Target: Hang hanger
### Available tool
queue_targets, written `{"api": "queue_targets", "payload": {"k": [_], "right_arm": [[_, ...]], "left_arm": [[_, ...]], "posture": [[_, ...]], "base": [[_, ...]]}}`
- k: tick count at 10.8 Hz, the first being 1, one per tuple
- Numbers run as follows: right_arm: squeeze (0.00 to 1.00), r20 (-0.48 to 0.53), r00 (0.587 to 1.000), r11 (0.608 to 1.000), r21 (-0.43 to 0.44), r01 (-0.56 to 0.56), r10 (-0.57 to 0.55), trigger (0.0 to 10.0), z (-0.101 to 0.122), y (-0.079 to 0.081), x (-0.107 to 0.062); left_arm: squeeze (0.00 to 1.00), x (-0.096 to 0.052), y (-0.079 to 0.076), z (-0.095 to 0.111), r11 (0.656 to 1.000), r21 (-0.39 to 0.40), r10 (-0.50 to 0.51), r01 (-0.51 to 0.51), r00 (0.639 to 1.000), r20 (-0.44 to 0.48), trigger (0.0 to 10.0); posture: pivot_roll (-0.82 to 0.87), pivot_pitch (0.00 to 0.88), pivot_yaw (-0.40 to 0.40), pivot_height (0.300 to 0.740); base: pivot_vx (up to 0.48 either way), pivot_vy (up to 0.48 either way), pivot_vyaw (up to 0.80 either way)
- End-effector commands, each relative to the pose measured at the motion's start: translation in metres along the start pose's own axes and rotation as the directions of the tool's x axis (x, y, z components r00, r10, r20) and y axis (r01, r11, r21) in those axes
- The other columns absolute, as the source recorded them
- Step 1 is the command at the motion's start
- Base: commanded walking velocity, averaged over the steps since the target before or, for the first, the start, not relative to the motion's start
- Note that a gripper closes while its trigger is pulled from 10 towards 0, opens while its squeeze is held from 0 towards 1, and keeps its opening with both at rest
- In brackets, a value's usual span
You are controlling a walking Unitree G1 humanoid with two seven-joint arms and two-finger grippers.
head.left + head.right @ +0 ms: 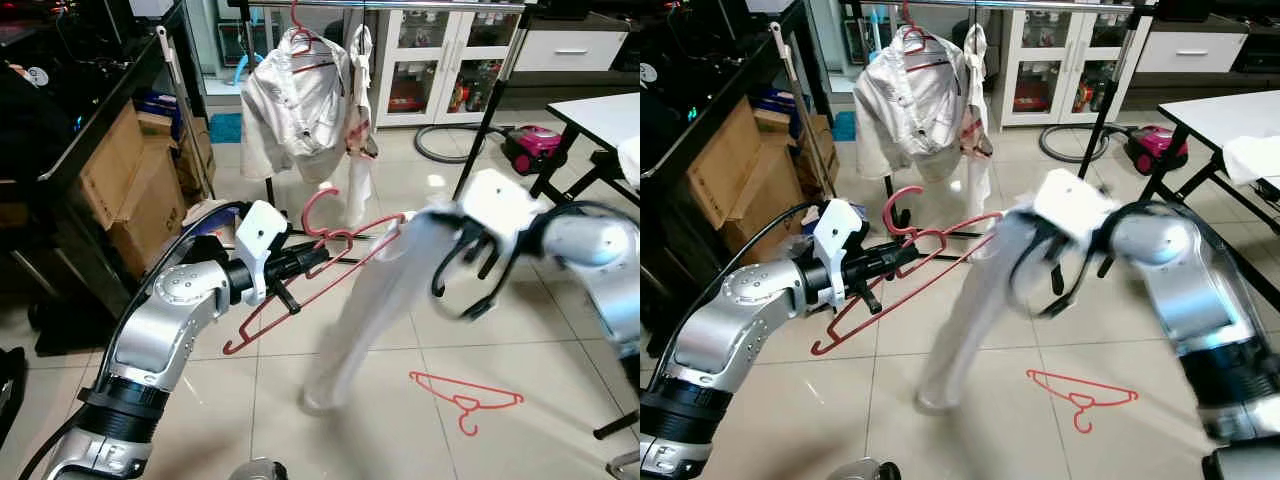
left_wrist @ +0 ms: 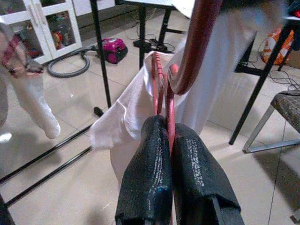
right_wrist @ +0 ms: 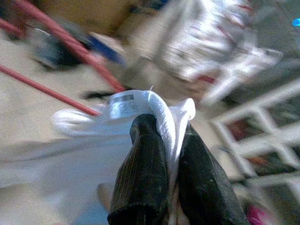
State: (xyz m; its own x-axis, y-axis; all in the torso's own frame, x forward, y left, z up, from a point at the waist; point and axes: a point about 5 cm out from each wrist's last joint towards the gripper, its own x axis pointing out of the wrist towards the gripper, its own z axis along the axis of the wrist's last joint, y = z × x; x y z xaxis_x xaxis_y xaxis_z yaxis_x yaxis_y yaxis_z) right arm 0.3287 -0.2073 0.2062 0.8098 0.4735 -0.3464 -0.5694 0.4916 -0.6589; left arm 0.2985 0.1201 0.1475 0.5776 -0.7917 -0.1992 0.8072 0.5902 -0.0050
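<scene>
Nearest, the left tool clenches the thin red plastic hanger below its hook; beyond, the right tool grips the white cloth garment at its collar. Tugging could drag the garment off.

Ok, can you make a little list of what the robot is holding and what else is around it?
left end effector: shut on the red hanger
right end effector: shut on the white garment, at its collar
white garment: hangs down toward the floor, one shoulder on the red hanger
clothes rack: straight ahead, a white shirt already hanging on it
floor: a second red hanger lies there
</scene>
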Motion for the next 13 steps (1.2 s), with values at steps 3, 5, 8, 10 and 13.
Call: {"api": "queue_targets", "payload": {"k": [3,5,8,10,13], "right_arm": [[0.00,0.084,0.996,1.000,-0.016,0.011,-0.009,10.0,0.021,-0.006,-0.004],[0.00,0.122,0.991,0.998,0.006,-0.060,0.059,10.0,0.026,0.009,-0.007],[0.00,0.146,0.984,0.994,0.025,-0.109,0.105,10.0,0.032,0.021,-0.015],[0.00,0.173,0.974,0.987,0.045,-0.153,0.144,10.0,0.039,0.031,-0.018],[0.00,0.235,0.935,0.946,0.120,-0.300,0.267,10.0,0.049,0.069,-0.017]], "left_arm": [[0.00,0.003,0.002,0.006,1.000,0.027,0.010,-0.010,1.000,-0.001,10.0],[0.00,0.009,0.027,-0.001,0.955,-0.121,0.267,-0.272,0.962,-0.053,10.0],[0.00,0.018,0.048,-0.002,0.777,-0.386,0.526,-0.497,0.850,-0.036,10.0],[0.00,0.017,0.060,-0.003,0.661,-0.481,0.623,-0.576,0.779,-0.076,10.0],[0.00,0.015,0.078,0.008,0.413,-0.575,0.786,-0.706,0.595,-0.166,10.0]], "posture": [[-0.08,0.000,0.042,0.740],[-0.08,0.000,0.043,0.740],[-0.10,0.000,0.052,0.740],[-0.10,0.000,0.054,0.740],[-0.11,0.000,0.057,0.740]], "base": [[0.000,0.000,0.00],[0.000,0.000,0.00],[0.000,0.000,0.00],[0.000,0.000,0.00],[0.000,0.000,0.00]]}}
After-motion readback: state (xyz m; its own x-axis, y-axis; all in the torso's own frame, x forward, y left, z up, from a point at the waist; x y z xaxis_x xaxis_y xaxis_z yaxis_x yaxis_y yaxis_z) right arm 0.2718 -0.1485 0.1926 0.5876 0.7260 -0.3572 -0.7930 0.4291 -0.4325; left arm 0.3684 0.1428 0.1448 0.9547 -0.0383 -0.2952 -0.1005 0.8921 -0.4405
